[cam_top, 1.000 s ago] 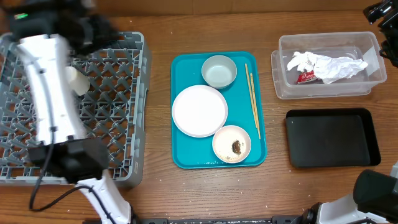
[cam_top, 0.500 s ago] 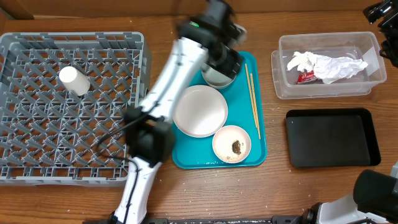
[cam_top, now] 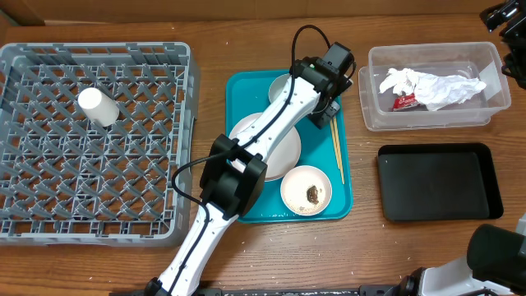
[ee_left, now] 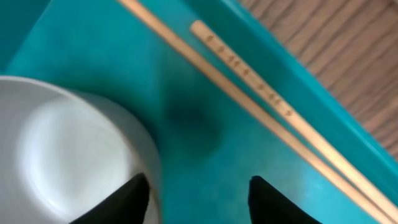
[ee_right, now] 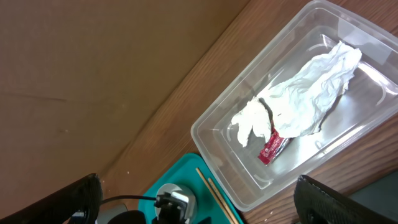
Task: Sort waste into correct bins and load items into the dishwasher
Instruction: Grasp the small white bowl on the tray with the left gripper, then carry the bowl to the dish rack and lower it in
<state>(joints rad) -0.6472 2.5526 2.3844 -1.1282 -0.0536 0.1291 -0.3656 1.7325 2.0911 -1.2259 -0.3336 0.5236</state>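
My left gripper is open low over the teal tray, at the right edge of the pale bowl, beside the wooden chopsticks. In the left wrist view one finger overlaps the bowl's rim and the other is over bare tray, with the chopsticks just ahead. The white cup lies in the grey dish rack. The large plate and the small dish with a brown lump sit on the tray. My right gripper is open and empty, high above the clear tub.
The clear tub holds crumpled white paper and a red wrapper. The black tray lies in front of it. The teal tray sits between rack and bins. My left arm crosses over the plate.
My left arm has swung from the dish rack, where the cup stays, across to the tray's far right. The gripper has come down beside the bowl and chopsticks.
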